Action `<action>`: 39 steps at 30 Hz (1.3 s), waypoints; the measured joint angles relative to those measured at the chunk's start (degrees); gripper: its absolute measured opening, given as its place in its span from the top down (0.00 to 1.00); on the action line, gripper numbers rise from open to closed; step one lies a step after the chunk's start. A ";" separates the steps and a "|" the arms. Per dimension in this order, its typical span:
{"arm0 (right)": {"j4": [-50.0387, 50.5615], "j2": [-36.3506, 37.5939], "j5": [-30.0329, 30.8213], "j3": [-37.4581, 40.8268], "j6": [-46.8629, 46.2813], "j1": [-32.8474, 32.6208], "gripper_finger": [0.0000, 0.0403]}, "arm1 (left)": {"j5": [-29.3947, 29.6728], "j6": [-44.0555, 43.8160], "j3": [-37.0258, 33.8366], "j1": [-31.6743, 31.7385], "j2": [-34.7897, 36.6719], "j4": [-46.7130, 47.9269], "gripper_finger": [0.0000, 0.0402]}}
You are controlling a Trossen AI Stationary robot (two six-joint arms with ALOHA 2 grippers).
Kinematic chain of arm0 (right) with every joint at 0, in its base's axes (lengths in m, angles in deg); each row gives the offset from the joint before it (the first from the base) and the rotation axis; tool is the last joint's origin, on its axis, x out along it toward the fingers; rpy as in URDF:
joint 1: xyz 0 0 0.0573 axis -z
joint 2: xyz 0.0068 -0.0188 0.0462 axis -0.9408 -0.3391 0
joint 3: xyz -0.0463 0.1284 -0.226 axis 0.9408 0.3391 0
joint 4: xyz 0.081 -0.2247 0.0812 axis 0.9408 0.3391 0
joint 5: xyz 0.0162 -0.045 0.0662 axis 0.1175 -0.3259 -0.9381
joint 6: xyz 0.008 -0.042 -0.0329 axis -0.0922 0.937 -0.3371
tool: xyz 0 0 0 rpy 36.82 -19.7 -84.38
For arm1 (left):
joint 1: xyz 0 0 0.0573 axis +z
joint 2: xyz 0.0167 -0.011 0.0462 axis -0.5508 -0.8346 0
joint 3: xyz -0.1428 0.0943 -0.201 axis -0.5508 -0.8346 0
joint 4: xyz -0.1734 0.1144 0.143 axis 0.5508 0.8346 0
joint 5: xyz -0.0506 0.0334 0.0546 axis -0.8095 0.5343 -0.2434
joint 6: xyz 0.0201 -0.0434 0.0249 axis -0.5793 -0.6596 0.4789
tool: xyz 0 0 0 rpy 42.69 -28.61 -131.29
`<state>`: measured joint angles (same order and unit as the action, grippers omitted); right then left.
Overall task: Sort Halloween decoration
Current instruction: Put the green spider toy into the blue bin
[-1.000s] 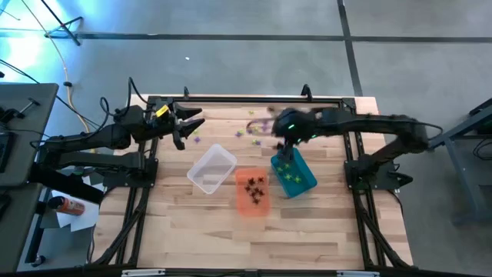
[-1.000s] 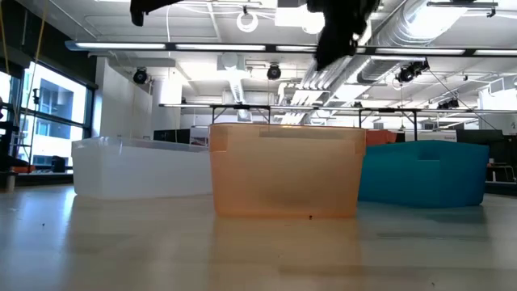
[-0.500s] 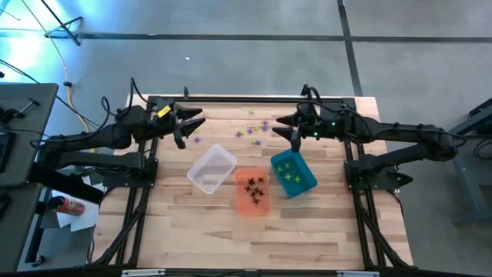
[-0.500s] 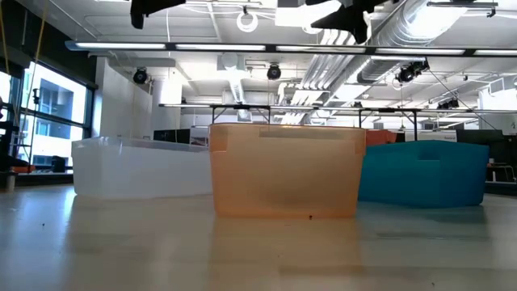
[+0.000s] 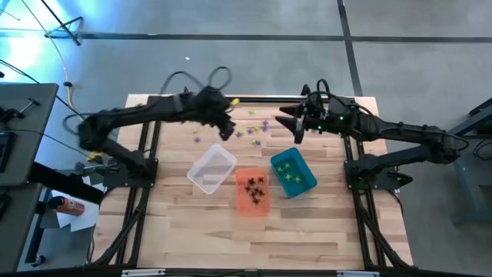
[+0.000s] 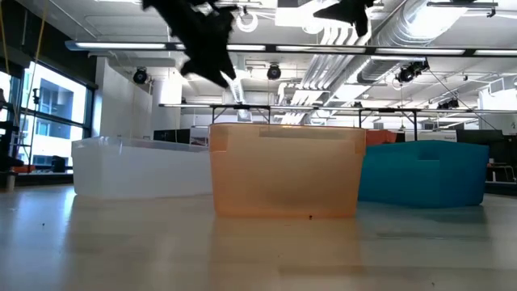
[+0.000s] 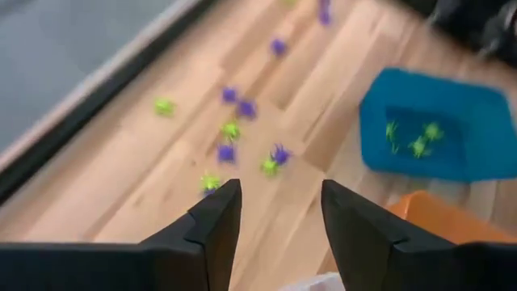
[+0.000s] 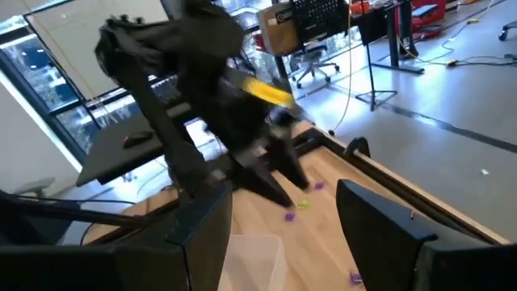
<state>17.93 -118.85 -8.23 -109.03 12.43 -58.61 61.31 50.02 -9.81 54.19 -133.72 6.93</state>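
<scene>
Loose purple and green decorations (image 5: 254, 128) lie scattered on the wood near the table's far edge, and show as a cluster (image 7: 234, 145) in the left wrist view. Green ones lie in the teal bin (image 5: 293, 172), black ones in the orange bin (image 5: 252, 191). My left gripper (image 5: 227, 129) hangs open just left of the loose cluster, above the table (image 7: 279, 210). My right gripper (image 5: 292, 127) is open, raised beyond the teal bin's far end (image 8: 283, 234). Both show high in the low view, the left gripper (image 6: 206, 48) and the right gripper (image 6: 347, 12).
The clear bin (image 5: 212, 169), the orange bin and the teal bin stand side by side mid-table, walls close together (image 6: 283, 170). A black frame rail (image 5: 254, 98) runs along the far edge. Bare wood (image 5: 254, 238) fills the near half.
My left arm has swung fast from the far left corner toward the table's right, still moving beside the loose cluster and dipping lower. My right gripper has risen from over the teal bin and drawn back toward the far edge, tipping from pointing down to nearly level.
</scene>
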 joint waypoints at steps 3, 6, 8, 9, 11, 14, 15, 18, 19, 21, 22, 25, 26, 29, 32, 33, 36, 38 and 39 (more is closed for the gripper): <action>-0.16 0.51 -0.03 -0.03 -0.49 0.45 0.45 | -6.36 1.61 5.31 2.35 -8.78 1.02 0.62; 0.12 0.40 -0.05 -0.04 -2.70 0.47 0.45 | -10.73 1.66 9.17 4.72 -16.36 2.12 0.63; 0.22 0.31 -0.05 -0.04 -3.39 0.29 0.45 | -10.91 1.63 10.40 6.06 -20.47 2.48 0.63; 0.69 0.29 -0.05 -0.04 -3.64 0.08 0.45 | -10.91 1.61 10.70 6.57 -22.32 2.80 0.63; 1.44 0.23 -0.18 -0.02 -4.06 -0.10 0.45 | -11.05 1.48 10.75 7.34 -25.63 3.43 0.63; 1.52 0.23 -0.18 -0.02 -5.31 -0.09 0.45 | -12.26 1.94 10.73 7.77 -29.57 4.41 0.64; 1.61 0.23 -0.14 -0.02 -5.76 -0.08 0.45 | -12.33 1.98 10.75 7.77 -30.49 4.27 0.64; 1.66 0.23 0.96 -0.02 -6.01 -0.08 0.45 | -11.96 2.02 10.73 8.07 -32.57 2.16 0.64; 1.66 0.23 1.11 -0.02 -6.03 -0.08 0.45 | -11.24 2.05 10.73 8.14 -32.90 0.97 0.64; 1.74 0.23 1.11 -0.02 -6.20 -0.08 0.45 | -9.49 2.26 10.75 8.17 -33.28 -0.76 0.64; 1.76 0.23 1.11 -0.02 -6.49 -0.08 0.45 | -9.07 2.83 10.75 8.19 -33.34 -1.03 0.64; 1.83 0.23 1.16 -0.02 -7.62 -0.08 0.45 | -9.01 6.42 10.75 8.05 -33.36 -1.14 0.64; 1.83 0.23 1.16 -0.02 -7.62 -0.08 0.45 | -8.89 7.71 10.75 7.91 -33.34 -1.28 0.64; 1.83 0.23 2.18 -0.02 -7.61 -0.08 0.45 | -8.30 9.01 10.75 7.84 -33.36 -3.35 0.66; 1.83 0.23 3.69 -0.02 -8.26 -0.08 0.45 | -8.81 9.03 10.76 8.08 -33.83 -3.77 0.68; 1.83 0.23 3.84 -0.02 -8.70 -0.08 0.45 | -9.13 9.07 10.79 8.12 -34.35 -4.01 0.68; 1.81 0.21 3.87 -0.02 -8.72 -0.08 0.45 | -8.68 7.98 10.68 8.12 -35.71 -2.65 0.69; 1.81 0.16 3.87 -0.02 -8.76 -0.08 0.45 | -7.86 7.11 10.68 8.10 -36.05 -3.32 0.69; 1.75 -0.03 3.87 -0.02 -8.99 -0.08 0.45 | -7.45 6.88 10.68 8.10 -36.05 -3.61 0.69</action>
<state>19.68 -118.88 -4.36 -109.05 3.44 -58.69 53.86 56.89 0.87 62.29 -169.77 3.32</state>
